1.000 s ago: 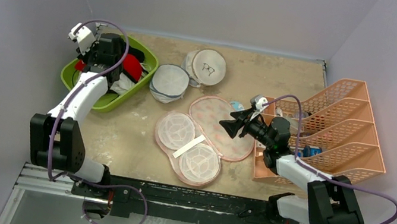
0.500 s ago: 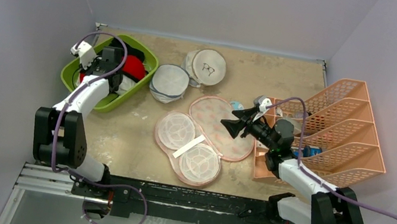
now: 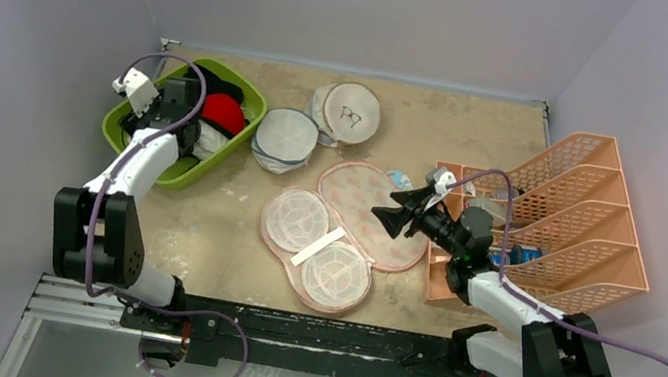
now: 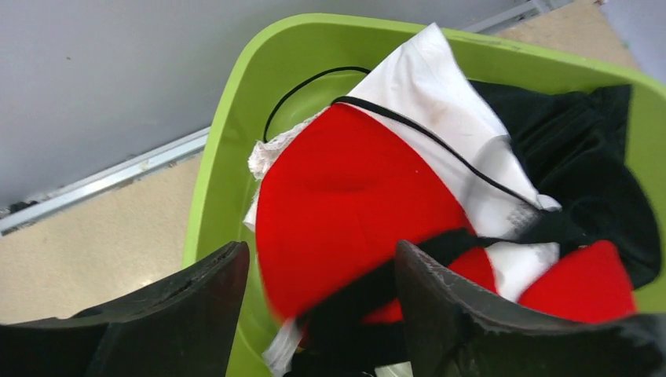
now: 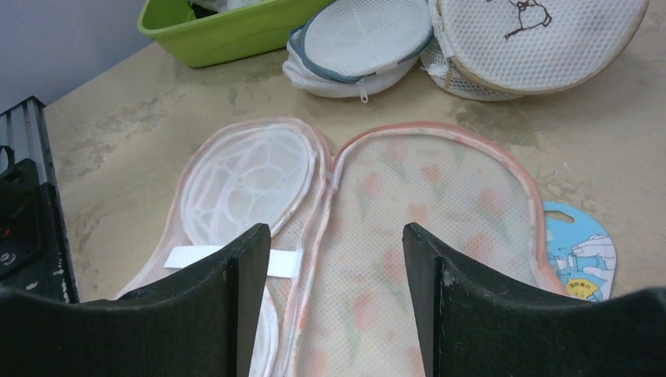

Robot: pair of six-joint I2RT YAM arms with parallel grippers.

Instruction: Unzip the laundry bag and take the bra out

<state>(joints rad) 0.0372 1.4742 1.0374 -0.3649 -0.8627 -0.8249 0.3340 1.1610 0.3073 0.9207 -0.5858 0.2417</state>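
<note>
The laundry bag (image 3: 343,236) lies unzipped and spread flat mid-table, its pale mesh half (image 5: 243,181) beside its flowered half (image 5: 424,204). Nothing lies inside it. The red bra (image 3: 221,112) rests in the green bin (image 3: 242,139) at the back left. In the left wrist view the bra (image 4: 353,188), with its thin black strap, lies on white and black garments. My left gripper (image 4: 322,275) hangs open just above it, holding nothing; from above, this left gripper (image 3: 190,125) is over the bin. My right gripper (image 3: 389,212) hovers open over the bag's flowered half, empty too (image 5: 336,259).
A round white-grey mesh bag (image 3: 284,138) and a round white bag with a glasses drawing (image 3: 350,112) lie behind the laundry bag. An orange file rack (image 3: 568,221) stands on the right. A small blue card (image 5: 581,251) lies by the bag's right edge.
My left gripper dropped lower over the green bin and went from shut to open; the bra now lies in the bin. My right arm barely shifted.
</note>
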